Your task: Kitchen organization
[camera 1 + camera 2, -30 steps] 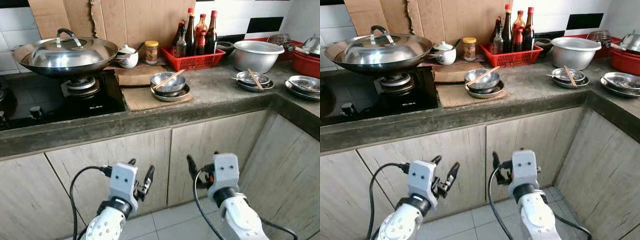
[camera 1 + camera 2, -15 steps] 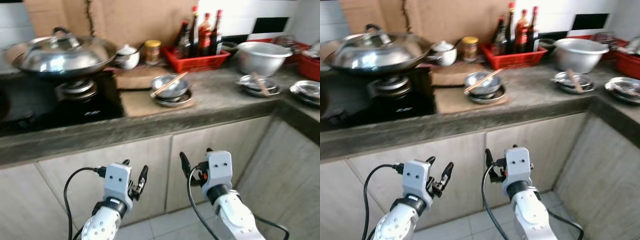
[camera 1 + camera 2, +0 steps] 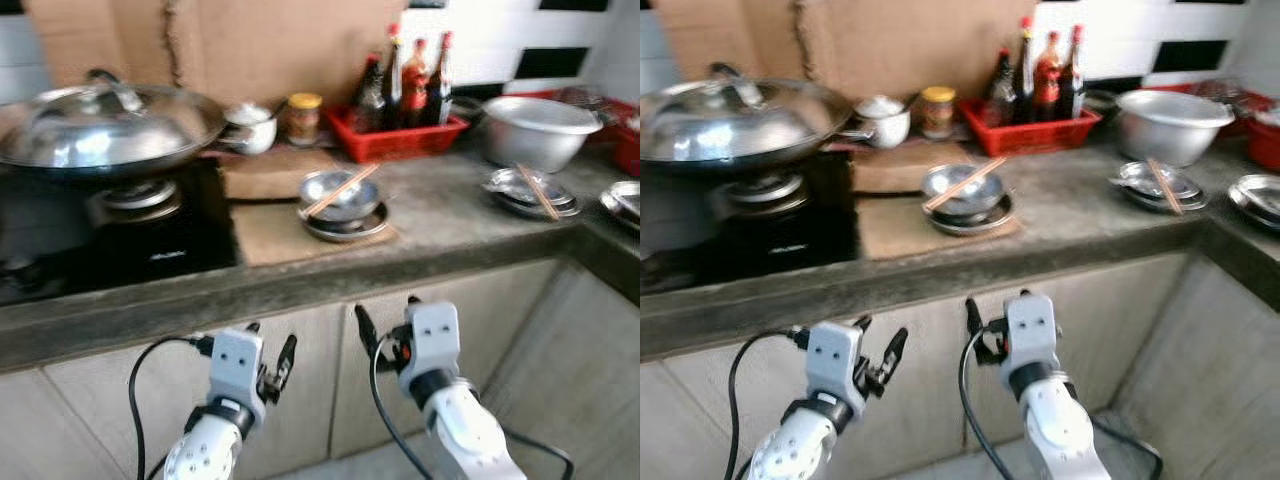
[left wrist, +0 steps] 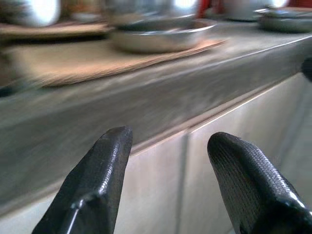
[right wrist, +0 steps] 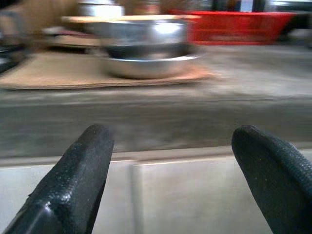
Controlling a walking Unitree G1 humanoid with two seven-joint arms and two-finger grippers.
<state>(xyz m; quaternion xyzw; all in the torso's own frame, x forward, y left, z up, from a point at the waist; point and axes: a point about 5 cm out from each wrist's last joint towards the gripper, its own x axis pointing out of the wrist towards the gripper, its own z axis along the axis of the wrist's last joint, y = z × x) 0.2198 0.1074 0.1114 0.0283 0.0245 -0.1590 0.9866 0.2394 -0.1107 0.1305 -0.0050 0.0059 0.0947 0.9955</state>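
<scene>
A steel bowl with chopsticks [image 3: 340, 190] sits on a steel plate on a cardboard mat [image 3: 275, 220], mid-counter. It also appears as the bowl [image 5: 141, 36] in the right wrist view. A second plate with chopsticks [image 3: 530, 190] lies further right. My left gripper [image 3: 272, 345] is open and empty in front of the cabinet doors, below the counter edge. My right gripper [image 3: 385, 318] is open and empty beside it, just under the edge and level with the bowl. Both wrist views look along the fingers [image 4: 97, 180] at the counter front.
A lidded wok [image 3: 100, 120] sits on the gas hob [image 3: 150, 245] at the left. A red basket of bottles [image 3: 405, 135], a jar [image 3: 302, 115], a white pot [image 3: 248, 125] and a large steel bowl [image 3: 540, 125] line the back. The counter [image 3: 460, 215] turns a corner at the right.
The camera has moved in towards the counter and the picture is blurred. Both grippers stay open before the cabinet doors, now closer under the counter edge.
</scene>
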